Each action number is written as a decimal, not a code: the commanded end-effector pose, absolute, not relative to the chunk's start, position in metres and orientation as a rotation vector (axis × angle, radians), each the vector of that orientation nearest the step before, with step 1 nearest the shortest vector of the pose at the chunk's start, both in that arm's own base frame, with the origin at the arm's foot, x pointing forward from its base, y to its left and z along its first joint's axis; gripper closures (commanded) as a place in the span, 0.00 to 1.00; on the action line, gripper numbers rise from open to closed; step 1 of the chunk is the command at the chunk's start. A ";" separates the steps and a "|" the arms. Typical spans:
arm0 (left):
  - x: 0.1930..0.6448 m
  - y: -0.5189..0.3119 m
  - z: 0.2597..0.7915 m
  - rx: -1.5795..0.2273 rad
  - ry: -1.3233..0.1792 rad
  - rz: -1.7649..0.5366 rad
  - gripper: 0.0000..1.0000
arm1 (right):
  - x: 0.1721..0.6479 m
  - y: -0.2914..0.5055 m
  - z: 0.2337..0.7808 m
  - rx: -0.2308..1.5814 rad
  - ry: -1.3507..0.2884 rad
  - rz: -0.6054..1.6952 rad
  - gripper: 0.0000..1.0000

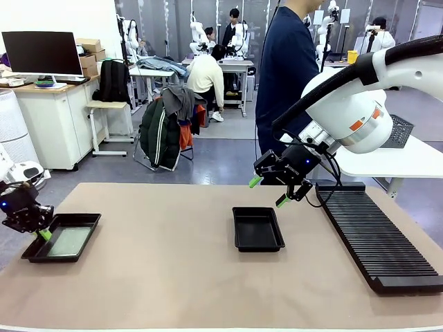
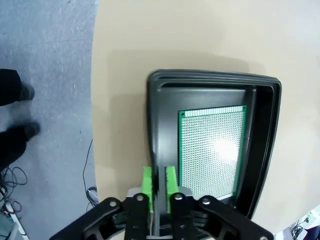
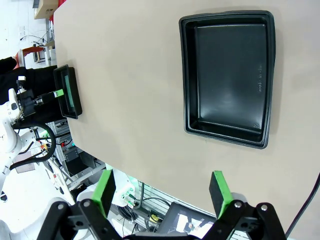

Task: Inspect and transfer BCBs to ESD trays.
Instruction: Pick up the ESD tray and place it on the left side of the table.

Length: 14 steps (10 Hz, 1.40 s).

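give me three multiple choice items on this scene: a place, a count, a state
1. Where does the BCB lie? A. middle tray B. left tray C. right gripper
2. How many ESD trays stand on the table? A. one B. two C. three
3. How do the right gripper's jaws stand? A. shut on a BCB B. shut on a rim C. open, empty

1 B: it lies flat on that tray's floor. 2 B: one at the table's left edge, one mid-table. 3 C: green pads wide apart, nothing between them.

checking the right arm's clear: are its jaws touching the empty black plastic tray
Apart. The front view shows the right gripper hanging in the air, jaws open, above the empty black plastic tray.
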<state>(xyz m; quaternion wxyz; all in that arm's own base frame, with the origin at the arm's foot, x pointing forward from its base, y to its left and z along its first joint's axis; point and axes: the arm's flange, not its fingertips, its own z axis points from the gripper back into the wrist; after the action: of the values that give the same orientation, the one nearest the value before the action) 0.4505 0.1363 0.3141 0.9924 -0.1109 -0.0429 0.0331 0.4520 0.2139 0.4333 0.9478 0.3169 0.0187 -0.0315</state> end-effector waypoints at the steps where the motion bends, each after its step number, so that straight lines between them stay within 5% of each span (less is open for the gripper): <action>1: 0.450 0.139 0.312 -0.231 -0.072 0.086 0.72 | 0.455 0.215 0.434 0.624 0.042 -0.075 0.00; 8: 0.449 0.130 0.344 -0.187 -0.057 0.048 0.07 | 0.455 0.215 0.434 0.624 0.042 -0.075 0.00; 14: 0.455 0.099 0.433 -0.084 -0.036 0.002 0.07 | 0.455 0.215 0.434 0.624 0.042 -0.075 0.00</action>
<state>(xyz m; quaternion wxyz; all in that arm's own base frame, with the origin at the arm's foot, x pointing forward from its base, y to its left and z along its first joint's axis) 0.4543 0.1013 0.4255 0.9980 -0.0541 -0.0327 -0.0010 0.4520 0.2139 0.4333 0.9478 0.3168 0.0188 -0.0315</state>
